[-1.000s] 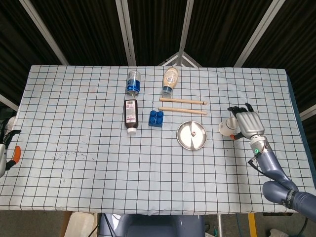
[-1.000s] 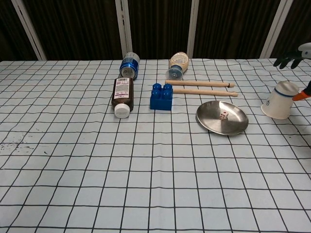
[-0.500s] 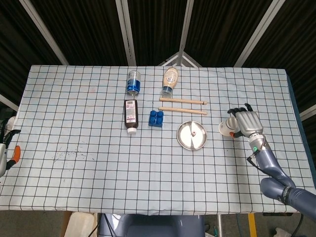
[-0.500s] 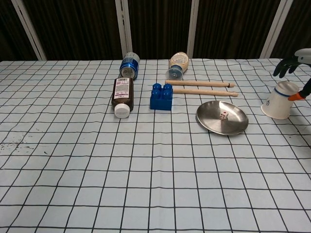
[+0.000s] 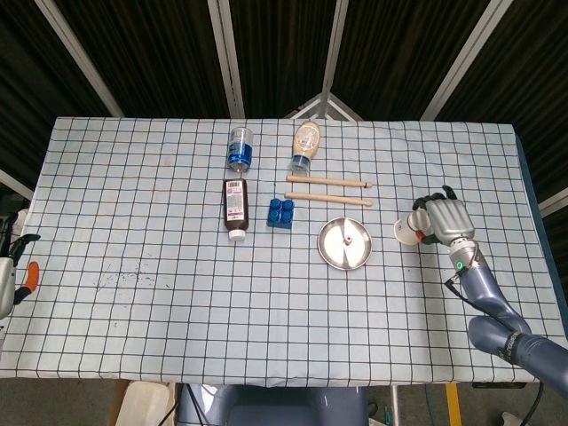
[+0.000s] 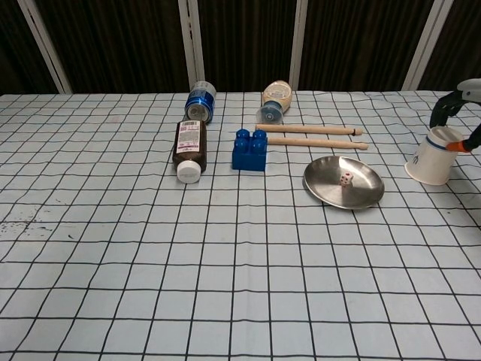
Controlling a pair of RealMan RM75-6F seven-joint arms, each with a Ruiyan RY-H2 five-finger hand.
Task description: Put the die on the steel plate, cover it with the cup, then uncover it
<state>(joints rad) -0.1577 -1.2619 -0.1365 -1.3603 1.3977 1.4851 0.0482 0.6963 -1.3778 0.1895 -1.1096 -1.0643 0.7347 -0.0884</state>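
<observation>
1. die (image 6: 346, 179) already on steel plate (image 6: 323, 188), near table (image 6: 225, 263) centre; first step done.
2. cup (image 6: 430, 160) upside down right of the plate, well apart from it; covering and uncovering left.
3. right hand (image 5: 444, 219) over the cup, fingers (image 6: 440, 111) curled down onto its base; firm grip or mere touch: cannot tell.
4. versus a second earlier: fingers lower and closer around the cup, cup barely shifted.
5. left hand (image 5: 11, 282) at table edge, fingers' state unclear.
</observation>
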